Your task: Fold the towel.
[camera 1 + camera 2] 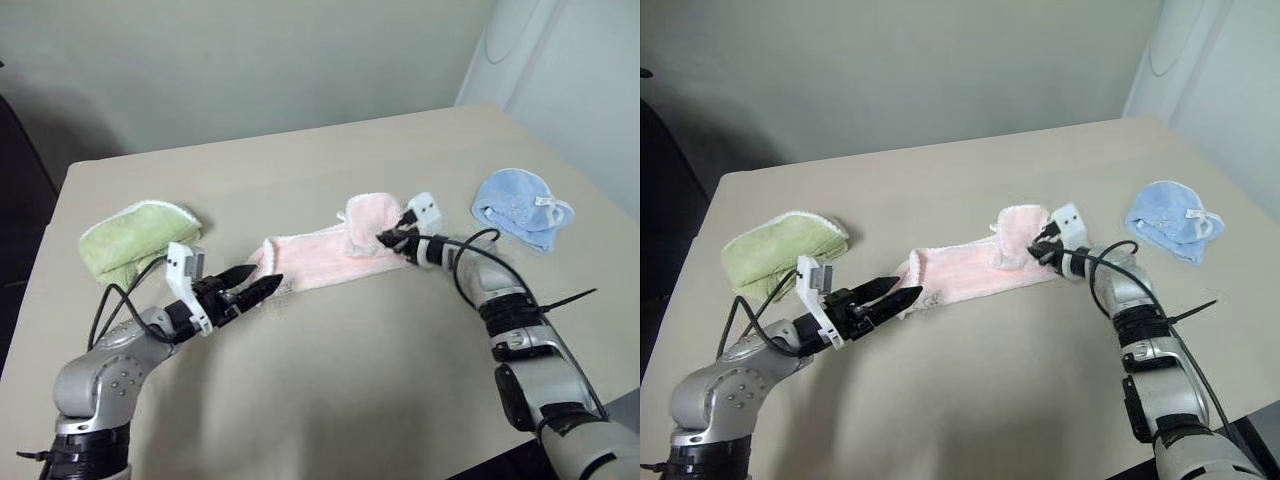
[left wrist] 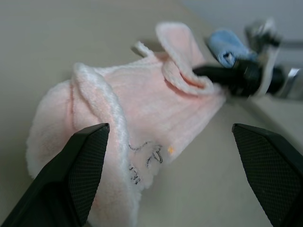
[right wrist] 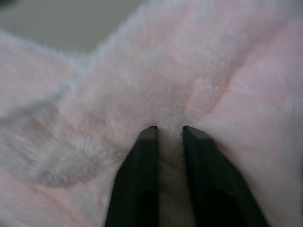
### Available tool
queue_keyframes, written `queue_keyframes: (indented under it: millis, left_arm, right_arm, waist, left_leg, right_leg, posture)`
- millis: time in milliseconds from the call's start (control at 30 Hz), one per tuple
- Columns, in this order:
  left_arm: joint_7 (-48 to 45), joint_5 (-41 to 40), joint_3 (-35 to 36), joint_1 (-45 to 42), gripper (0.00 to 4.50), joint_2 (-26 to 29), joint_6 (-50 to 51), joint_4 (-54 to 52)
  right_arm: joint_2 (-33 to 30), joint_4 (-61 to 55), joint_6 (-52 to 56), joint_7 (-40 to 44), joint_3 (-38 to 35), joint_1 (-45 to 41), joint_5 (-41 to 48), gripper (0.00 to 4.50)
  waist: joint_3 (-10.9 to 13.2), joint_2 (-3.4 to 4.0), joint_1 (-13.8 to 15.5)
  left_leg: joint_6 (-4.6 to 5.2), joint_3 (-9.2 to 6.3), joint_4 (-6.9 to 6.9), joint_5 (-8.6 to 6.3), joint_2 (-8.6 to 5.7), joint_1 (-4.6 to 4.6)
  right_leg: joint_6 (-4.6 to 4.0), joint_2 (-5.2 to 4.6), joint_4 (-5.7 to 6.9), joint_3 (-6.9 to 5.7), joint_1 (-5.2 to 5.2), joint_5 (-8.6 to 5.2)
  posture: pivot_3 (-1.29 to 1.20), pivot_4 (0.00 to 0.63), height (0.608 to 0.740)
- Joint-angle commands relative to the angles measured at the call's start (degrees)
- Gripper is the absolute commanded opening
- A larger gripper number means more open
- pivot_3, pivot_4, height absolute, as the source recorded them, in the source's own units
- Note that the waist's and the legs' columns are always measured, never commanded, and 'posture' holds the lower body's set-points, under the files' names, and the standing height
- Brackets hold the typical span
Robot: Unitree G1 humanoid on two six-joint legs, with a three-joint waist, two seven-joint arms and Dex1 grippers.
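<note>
The pale pink towel [image 1: 315, 258] lies bunched in a long strip across the middle of the table. Its right end is folded up into a flap [image 1: 368, 222]. My right gripper [image 1: 388, 238] is shut on that flap; the right wrist view has pink pile pinched between its black fingers [image 3: 142, 179]. At the towel's left end my left gripper [image 1: 265, 278] is open, its fingers wide apart just short of the rolled white edge [image 2: 102, 97]. A small dark embroidered squiggle [image 2: 147, 158] is near that end.
A folded light green cloth [image 1: 130, 240] lies at the left of the beige table [image 1: 330, 390]. A small light blue cloth [image 1: 520, 208] sits at the right, near the table's right edge. A wall stands behind the table's far edge.
</note>
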Motion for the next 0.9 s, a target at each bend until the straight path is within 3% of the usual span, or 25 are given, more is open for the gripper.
queue_keyframes:
  millis: [33, 200, 333, 433, 633, 900]
  left_arm:
    - [5.39, -8.56, 5.51, 1.01, 4.5, -0.44, 4.55, -3.19]
    - [11.4, -22.33, 11.44, 8.12, 4.5, 1.61, 11.55, -5.22]
    - [17.23, -29.42, 11.04, 12.68, 4.5, 3.05, 14.27, -4.91]
    - [22.66, -30.31, 7.63, 12.42, 4.5, 2.67, 15.06, -3.63]
    - [36.38, -31.61, -0.35, 1.89, 4.5, -2.01, 15.96, 5.82]
    - [41.57, -25.02, -3.11, -7.5, 4.5, -7.07, 13.49, 16.19]
  right_arm:
    - [1.23, 5.89, -4.75, -1.13, 1.13, -0.25, -3.04, 0.03]
    - [3.06, 6.4, -7.47, -1.41, -1.31, -1.05, -1.61, 0.03]
    - [3.87, 5.41, -8.62, -1.3, -2.55, -1.7, -0.93, 0.03]
    - [4.59, 5.09, -9.25, -1.66, -3.32, -2.08, -0.83, 0.03]
    - [5.37, 3.08, -9.46, -2.31, -3.82, -1.28, -0.92, 0.03]
    - [5.08, 0.98, -9.23, -3.32, -5.12, -0.43, -0.47, 0.03]
  waist:
    - [-0.04, -0.07, -0.11]
    - [-0.06, -0.11, -0.53]
    - [-0.06, -0.1, -0.57]
    - [-0.04, -0.08, -0.56]
    - [0.01, 0.02, 0.36]
    - [0.04, 0.17, 2.04]
  left_leg:
    - [0.0, 0.0, -0.01, 0.0, 0.02, 0.07]
    - [-0.16, 0.03, -0.21, -0.39, 0.01, 0.82]
    - [-0.28, 0.02, -0.24, -0.44, 0.07, 0.84]
    - [-0.36, 0.02, -0.24, -0.46, 0.16, 0.84]
    - [-0.57, 0.03, -0.22, -0.43, 0.18, 0.9]
    - [-0.55, 0.02, -0.29, -0.41, -0.07, 1.73]
  right_leg:
    - [0.0, 0.0, -0.01, 0.0, 0.09, 0.0]
    - [-0.16, 0.08, -0.07, 0.08, 0.71, -0.09]
    - [-0.34, 0.22, -0.05, 0.09, 0.67, -0.2]
    - [-0.38, 0.33, -0.03, 0.11, 0.64, -0.23]
    - [-0.5, 0.6, -0.02, 0.07, 0.71, -0.21]
    - [-0.67, 0.71, -0.07, 0.11, 1.53, -0.29]
  posture:
    - [0.0, 0.15, 0.738]
    - [0.0, 0.15, 0.738]
    - [0.0, 0.15, 0.738]
    - [0.0, 0.15, 0.738]
    - [0.0, 0.15, 0.738]
    - [0.0, 0.15, 0.738]
